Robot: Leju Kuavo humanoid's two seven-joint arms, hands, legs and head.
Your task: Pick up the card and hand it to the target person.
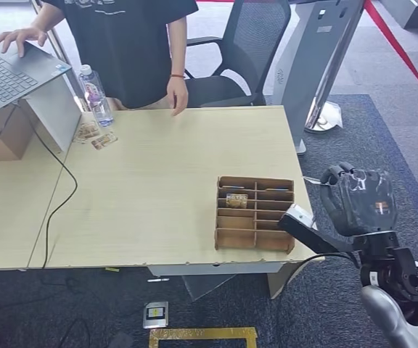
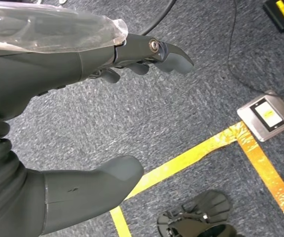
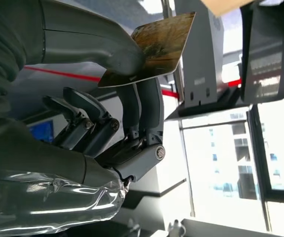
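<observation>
The thin, brown-printed plastic card (image 3: 153, 47) sits pinched between the thick grey thumb and dark fingers (image 3: 144, 106) of the right hand (image 3: 107, 123), most of it jutting beyond the fingertips. It looks light, stiff and slick, so the pinch near one edge could slip. The left hand (image 2: 77, 123) hangs with fingers spread, holding nothing.

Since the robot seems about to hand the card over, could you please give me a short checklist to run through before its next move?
1. Brown printed card pinched by the right hand between thumb and fingers: ok.
2. Right hand raised beside the table's right edge, away from the slotted wooden card rack: ok.
3. Person in a black shirt stands at the pale wooden table's far side: ok.
4. Person's hand turned up to receive: not ok, it hangs at the table edge.
5. Left hand holds nothing, hangs over the grey carpet: ok.
6. Card's grip firmness: cannot tell.
</observation>
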